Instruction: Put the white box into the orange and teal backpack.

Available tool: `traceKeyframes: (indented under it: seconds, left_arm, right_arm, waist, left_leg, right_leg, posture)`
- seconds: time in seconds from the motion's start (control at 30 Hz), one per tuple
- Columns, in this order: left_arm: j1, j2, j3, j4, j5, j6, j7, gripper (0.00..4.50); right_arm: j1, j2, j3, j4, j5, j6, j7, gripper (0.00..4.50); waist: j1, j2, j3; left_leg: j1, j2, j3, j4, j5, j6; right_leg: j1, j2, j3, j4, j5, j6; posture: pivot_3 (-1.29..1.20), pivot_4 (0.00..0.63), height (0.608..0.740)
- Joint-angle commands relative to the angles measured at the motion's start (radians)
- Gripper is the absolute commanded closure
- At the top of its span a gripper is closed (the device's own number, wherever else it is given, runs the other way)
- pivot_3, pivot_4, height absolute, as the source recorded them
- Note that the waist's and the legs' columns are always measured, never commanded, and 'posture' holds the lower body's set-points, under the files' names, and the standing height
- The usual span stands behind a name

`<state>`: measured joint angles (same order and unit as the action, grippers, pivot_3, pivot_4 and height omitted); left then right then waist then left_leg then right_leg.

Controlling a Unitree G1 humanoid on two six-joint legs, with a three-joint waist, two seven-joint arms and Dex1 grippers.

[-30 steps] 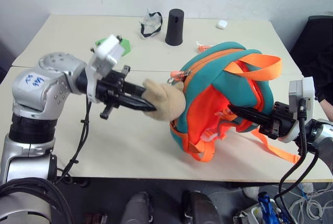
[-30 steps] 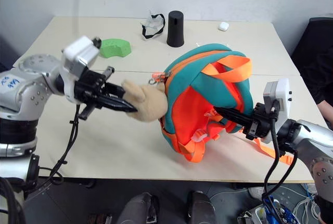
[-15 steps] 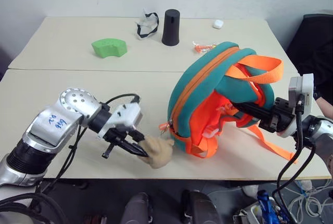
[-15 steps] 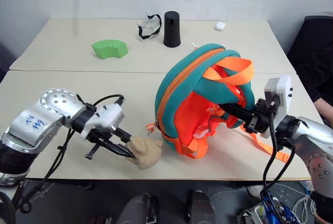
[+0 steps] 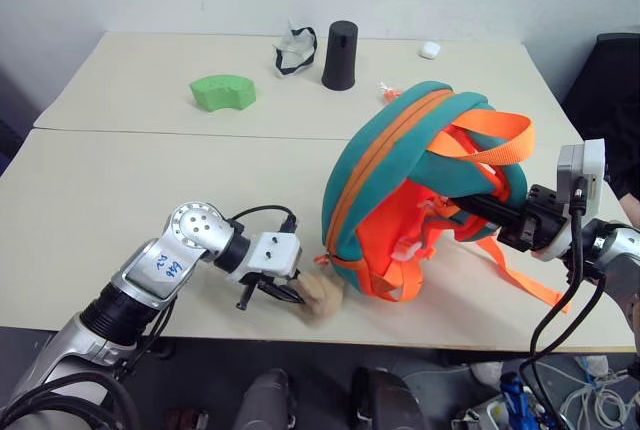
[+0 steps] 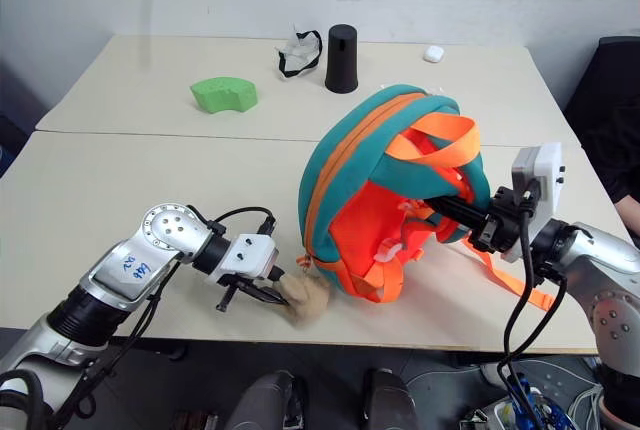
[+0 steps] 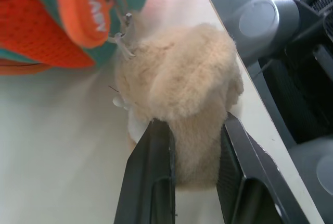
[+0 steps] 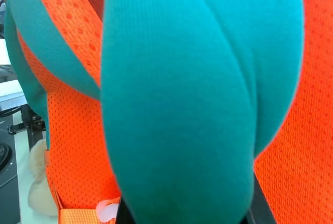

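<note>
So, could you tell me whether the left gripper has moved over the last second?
Yes. The left gripper, clamped on the plush toy, has come down from level with the table seam to the near edge.

Soft cloth and plush meet hard plastic on a matt pale tabletop.
The orange and teal backpack (image 5: 420, 190) shows smooth padded teal fabric, perforated orange mesh and woven orange webbing straps; its tan plush toy (image 7: 179, 96) is fuzzy and sits between the left gripper (image 7: 190, 153)'s smooth black fingers (image 7: 153, 156). The table (image 5: 150, 180) looks matt beige, and at upper centre a black cylinder (image 5: 340, 53) appears matt.
</note>
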<state>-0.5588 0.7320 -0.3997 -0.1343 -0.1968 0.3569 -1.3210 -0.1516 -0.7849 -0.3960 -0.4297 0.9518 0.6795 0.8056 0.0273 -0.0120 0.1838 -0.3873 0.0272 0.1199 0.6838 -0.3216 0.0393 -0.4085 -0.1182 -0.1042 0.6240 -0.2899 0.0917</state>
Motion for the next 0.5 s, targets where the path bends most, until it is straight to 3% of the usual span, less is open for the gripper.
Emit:
traceKeyframes:
  seconds: [0.03, 0.2, 0.33, 0.37, 0.5]
  left_arm:
    - [-0.041, 0.013, 0.112, -0.023, -0.192, 0.207, -0.066, 2.96]
    - [-0.101, 0.069, 0.231, -0.044, -0.359, 0.37, -0.124, 1.3]
    - [-0.11, 0.142, 0.32, -0.025, -0.438, 0.444, -0.159, 0.05]
    - [-0.109, 0.159, 0.338, -0.018, -0.448, 0.454, -0.162, 0.0]
    - [-0.097, 0.231, 0.384, -0.01, -0.462, 0.474, -0.17, 0.0]
  right_arm:
    - [0.071, -0.087, -0.067, -0.036, 0.04, 0.041, 0.096, 3.5]
    - [0.189, -0.202, -0.144, -0.019, 0.034, 0.06, 0.239, 1.78]
    - [0.28, -0.279, -0.276, 0.022, 0.023, 0.084, 0.365, 0.43]
    - [0.294, -0.297, -0.309, 0.043, 0.014, 0.089, 0.39, 0.07]
    - [0.332, -0.361, -0.411, 0.131, -0.049, 0.078, 0.479, 0.03]
  waist:
    - [-0.001, 0.0, 0.0]
    - [-0.004, 0.0, 0.0]
    - [-0.007, 0.0, 0.0]
    - [-0.007, 0.0, 0.0]
    - [-0.005, 0.0, 0.0]
  left_leg:
    - [-0.001, 0.0, 0.0, 0.0, 0.0, 0.0]
    - [-0.003, 0.001, -0.001, 0.0, 0.0, -0.001]
    - [-0.001, 0.001, 0.0, 0.0, 0.0, -0.001]
    - [-0.002, 0.002, 0.0, 0.0, 0.0, -0.001]
    - [-0.001, 0.001, 0.0, 0.0, 0.0, -0.001]
  right_leg:
    - [0.0, 0.0, 0.0, 0.0, 0.0, 0.0]
    - [-0.001, 0.004, -0.001, 0.001, 0.0, 0.0]
    - [-0.001, 0.004, 0.0, -0.001, 0.0, 0.0]
    - [-0.001, 0.005, 0.0, -0.002, 0.0, 0.0]
    - [-0.001, 0.004, 0.0, -0.002, 0.0, 0.0]
  posture:
    - [0.0, 0.15, 0.74]
    - [0.0, 0.15, 0.74]
    - [0.0, 0.15, 0.74]
    - [0.0, 0.15, 0.74]
    - [0.0, 0.15, 0.74]
